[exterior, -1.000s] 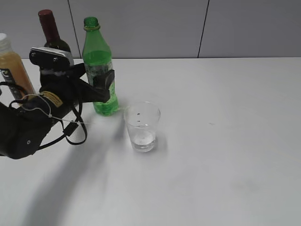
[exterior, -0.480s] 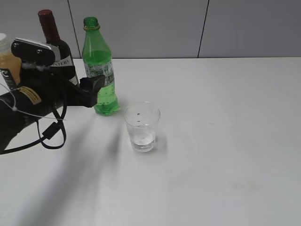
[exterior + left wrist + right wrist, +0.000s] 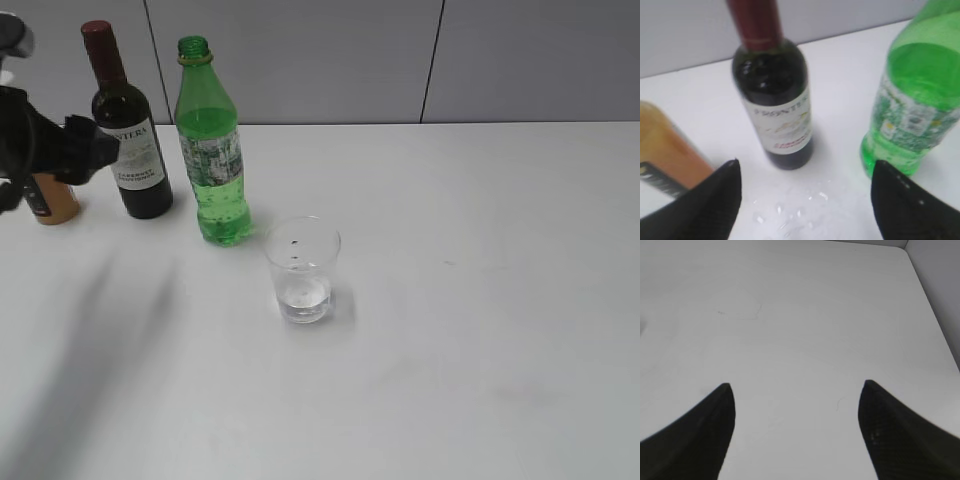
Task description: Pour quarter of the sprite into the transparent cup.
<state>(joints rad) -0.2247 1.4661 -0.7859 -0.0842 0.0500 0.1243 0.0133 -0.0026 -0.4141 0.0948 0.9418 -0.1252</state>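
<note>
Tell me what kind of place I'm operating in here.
Probably a lab or test bench, not a kitchen: a bare white table, plain grey wall panels, and only three bottles and the transparent cup staged on it.

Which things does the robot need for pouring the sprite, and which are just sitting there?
Needed:
sprite, standing uncapped
cup, with a little clear liquid at the bottom
left pincer, open and empty

Just sitting there:
wine bottle
orange bottle
right pincer, open over bare table
</note>
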